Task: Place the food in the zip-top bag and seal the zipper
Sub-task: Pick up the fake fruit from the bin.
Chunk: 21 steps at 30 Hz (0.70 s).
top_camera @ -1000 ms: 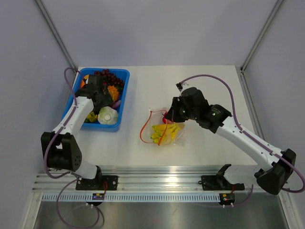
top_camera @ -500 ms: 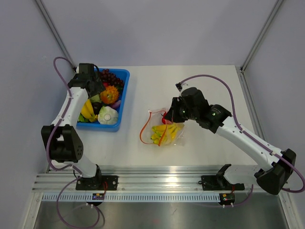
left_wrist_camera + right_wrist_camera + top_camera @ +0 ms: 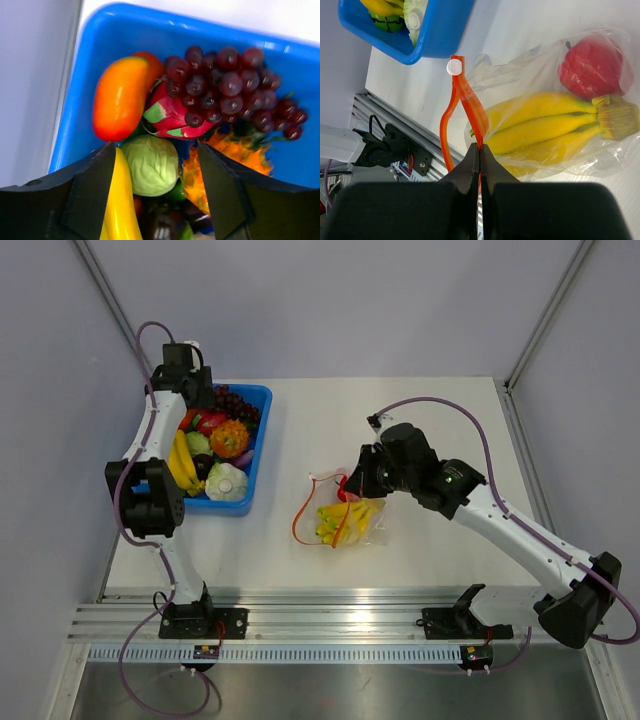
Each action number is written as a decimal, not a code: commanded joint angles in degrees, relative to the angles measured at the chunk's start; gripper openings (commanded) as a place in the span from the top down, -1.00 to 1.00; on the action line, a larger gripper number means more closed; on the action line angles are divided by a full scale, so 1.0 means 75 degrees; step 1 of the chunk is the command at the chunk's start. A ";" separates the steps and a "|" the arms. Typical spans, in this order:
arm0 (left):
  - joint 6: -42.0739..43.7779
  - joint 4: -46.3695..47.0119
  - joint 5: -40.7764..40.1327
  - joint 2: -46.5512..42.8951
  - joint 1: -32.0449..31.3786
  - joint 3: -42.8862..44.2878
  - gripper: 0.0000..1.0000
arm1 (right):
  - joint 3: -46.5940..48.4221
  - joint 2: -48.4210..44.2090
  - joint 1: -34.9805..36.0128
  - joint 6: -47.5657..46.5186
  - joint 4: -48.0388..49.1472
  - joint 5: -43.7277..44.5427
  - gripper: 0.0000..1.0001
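The clear zip-top bag (image 3: 352,523) lies on the table at the centre, with yellow bananas (image 3: 550,122) and a red fruit (image 3: 592,65) inside. Its red-orange zipper (image 3: 472,107) splits into two strips that bow apart near a white tab (image 3: 454,66). My right gripper (image 3: 480,147) is shut on the zipper where the strips meet; in the top view the right gripper (image 3: 350,490) sits at the bag's far edge. My left gripper (image 3: 155,155) is open and empty above the blue tray (image 3: 150,20); in the top view the left gripper (image 3: 200,400) is at the tray's far left corner.
The blue tray (image 3: 262,430) at the left holds grapes (image 3: 235,90), an orange fruit (image 3: 117,105), a green cabbage (image 3: 152,165), a banana and several other toy foods. White enclosure walls stand left and behind. A metal rail runs along the near table edge (image 3: 340,615).
My left arm has pulled back from the middle of the tray to its far left corner, empty. The right gripper and the bag have hardly moved.
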 commanded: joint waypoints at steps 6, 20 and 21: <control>0.1733 0.1082 0.0091 0.0050 0.0018 -0.0227 -0.31 | 0.0376 0.0461 0.0044 -0.0297 0.0174 -0.0383 1.00; 0.2473 0.1634 -0.1011 0.0577 0.0018 -0.0371 -0.43 | 0.1055 0.1294 0.0032 -0.0825 -0.0108 -0.0477 1.00; 0.2473 0.1658 -0.1046 0.0647 0.0030 -0.0335 -0.43 | 0.1114 0.1352 0.0044 -0.0848 -0.0119 -0.0477 1.00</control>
